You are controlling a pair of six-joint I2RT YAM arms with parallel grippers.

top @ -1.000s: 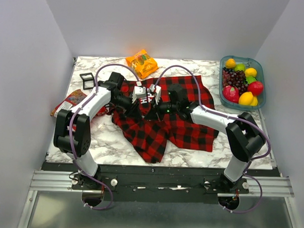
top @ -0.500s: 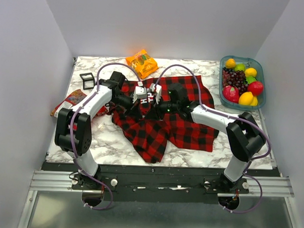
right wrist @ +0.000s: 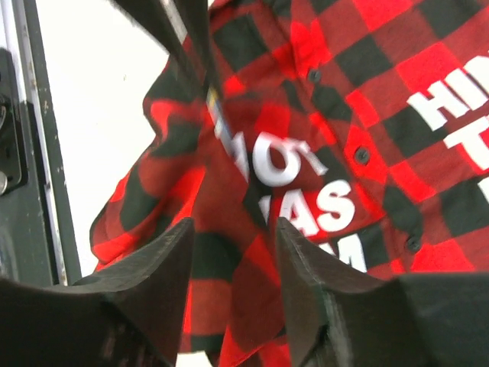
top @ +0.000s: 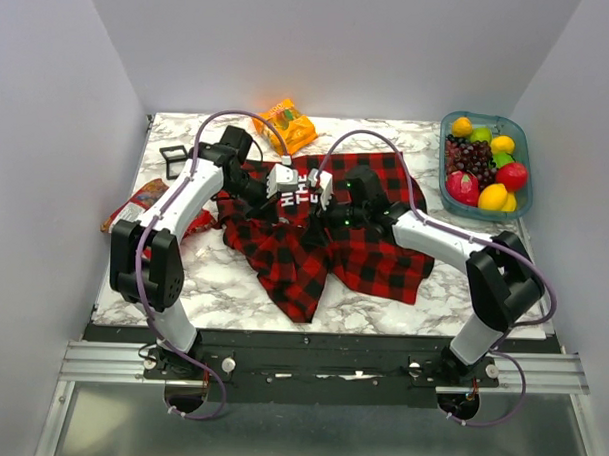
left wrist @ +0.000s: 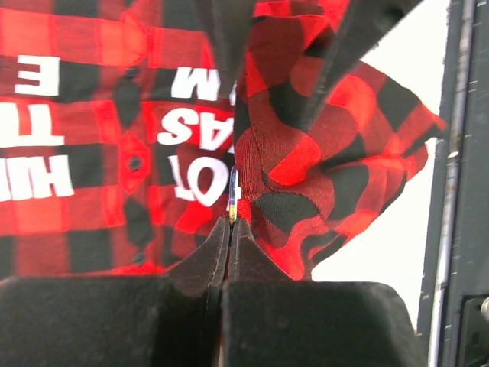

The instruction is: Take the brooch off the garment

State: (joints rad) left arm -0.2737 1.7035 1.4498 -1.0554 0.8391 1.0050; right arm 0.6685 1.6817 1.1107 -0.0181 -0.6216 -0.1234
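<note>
The garment [top: 329, 244] lies crumpled in the middle of the marble table, a red-and-black plaid shirt with white lettering [left wrist: 191, 180]. My left gripper [left wrist: 231, 222] is shut on the brooch [left wrist: 233, 193], a thin piece seen edge-on at its tips, with a raised fold of the garment [left wrist: 298, 153] right beside it. In the right wrist view the brooch [right wrist: 215, 103] shows at the left fingers' tips. My right gripper [right wrist: 233, 229] stands open just above the fabric, holding nothing. In the top view both grippers meet over the lettering [top: 304, 193].
A blue tray [top: 446, 183] of fruit stands at the back right. An orange snack bag [top: 284, 125] lies at the back, a red packet [top: 135, 204] and a small black frame [top: 173, 159] at the left. The table's near edge [top: 321, 339] runs past the shirt.
My right gripper has opened and let go of the fabric. The left gripper has shut on the brooch. The left gripper has shifted toward the back.
</note>
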